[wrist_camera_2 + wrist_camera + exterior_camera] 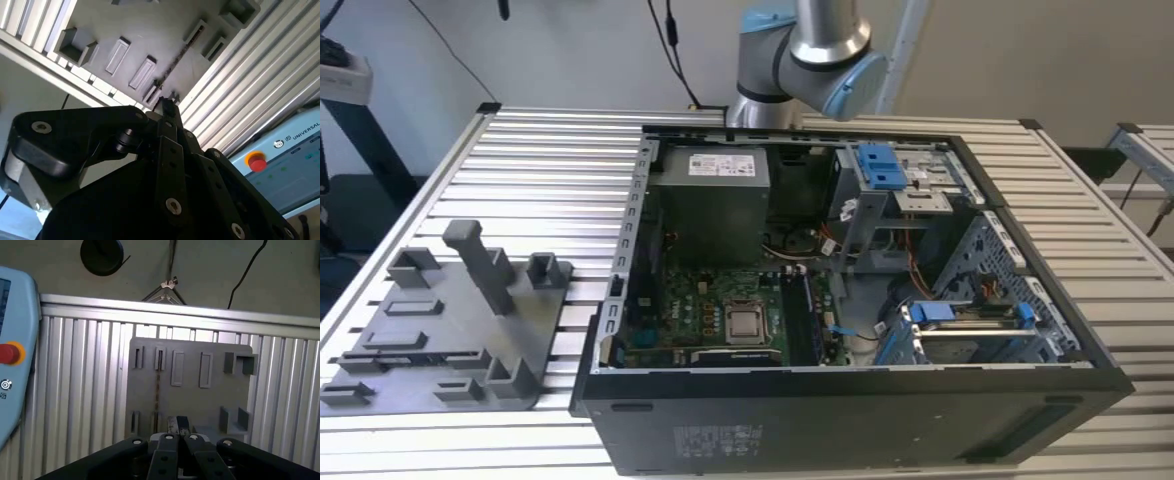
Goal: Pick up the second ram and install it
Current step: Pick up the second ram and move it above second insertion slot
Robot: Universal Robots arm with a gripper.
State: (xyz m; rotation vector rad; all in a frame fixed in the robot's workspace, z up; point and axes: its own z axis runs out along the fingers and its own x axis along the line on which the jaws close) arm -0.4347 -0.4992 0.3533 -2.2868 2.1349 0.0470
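Note:
The second ram [158, 385] is a thin dark strip standing on its edge in the grey tray [190, 400], seen from above in both wrist views. In the second wrist view the ram [181, 54] runs across the tray [150, 35] toward my fingertips. My gripper [177, 424] hangs high over the tray's near end, roughly in line with the stick and apart from it. Its fingers are drawn together with nothing between them, as the gripper [168, 104] also shows from the other side. In the exterior view the tray [414, 350] lies at the left, beside the open computer case [854, 300].
The case holds a motherboard with a CPU socket [747, 322], a power supply [710, 195] and blue drive latches [881, 165]. A grey upright post [480, 265] rises from the tray. A teach pendant with a red button [10, 353] lies on the slatted table [80, 390].

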